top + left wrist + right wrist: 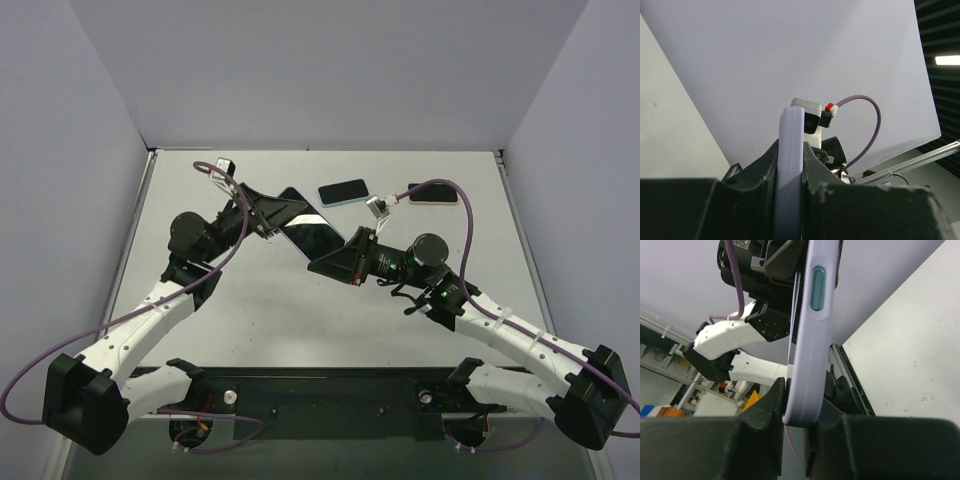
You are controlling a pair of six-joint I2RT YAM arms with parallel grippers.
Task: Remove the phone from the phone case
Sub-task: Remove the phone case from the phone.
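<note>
A phone with a dark screen sits in a pale lilac case (310, 232), held in the air above the middle of the table between both arms. My left gripper (268, 214) is shut on its far-left end; in the left wrist view the lilac case edge (790, 165) stands upright between the black fingers. My right gripper (338, 262) is shut on its near-right end; in the right wrist view the case (810, 345) with its teal side button (818, 288) rises from between the fingers. The phone is inside the case.
Two other phones lie flat on the white table at the back: one with a light blue edge (343, 192) and one darker (433, 193). Purple cables loop over both arms. Grey walls close the table on three sides.
</note>
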